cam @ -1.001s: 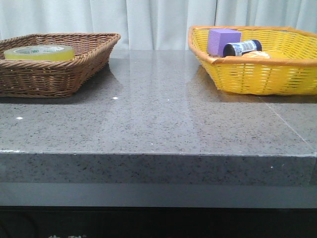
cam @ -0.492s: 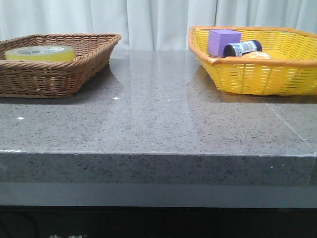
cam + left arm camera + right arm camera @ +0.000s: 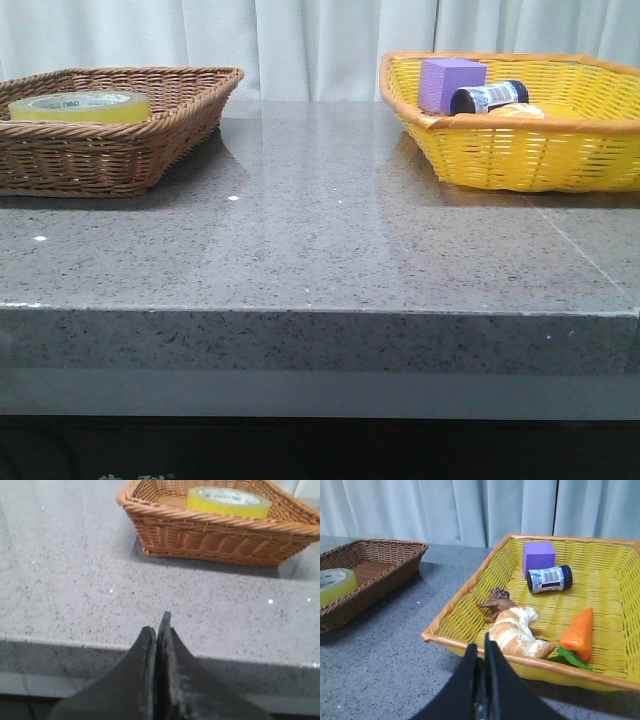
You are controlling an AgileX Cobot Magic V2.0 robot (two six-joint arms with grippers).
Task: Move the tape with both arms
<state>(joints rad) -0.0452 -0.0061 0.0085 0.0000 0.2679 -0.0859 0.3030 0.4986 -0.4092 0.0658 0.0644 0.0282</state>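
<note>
1. Grey speckled stone table (image 3: 320,240) with pale curtains (image 3: 320,40) behind; front half bare of things, near to far.
2. Nearest, at the front edge: left gripper (image 3: 158,630) with fingers pressed together, holding nothing; right gripper (image 3: 483,655) likewise pressed together and empty, just short of the yellow basket (image 3: 520,150) at the far right corner.
3. Farther back, at the far left corner: brown wicker basket (image 3: 110,150) holding the tape (image 3: 80,105), lying flat by the middle of the basket's front rim, core opening facing up.
4. Inside the yellow basket: purple block (image 3: 538,556), dark bottle (image 3: 549,578), carrot (image 3: 578,634), a bread-like piece (image 3: 516,630); none of these to be touched.
5. Step in hand, as judged: left-arm reach for the tape, already begun.
6. To do it well: spread the left fingers first, clear the woven rim from above, descend straight, one finger into the core and one outside the wall, then close firmly.
7. Likely risk: snagging the wicker rim or tilting the roll.
</note>
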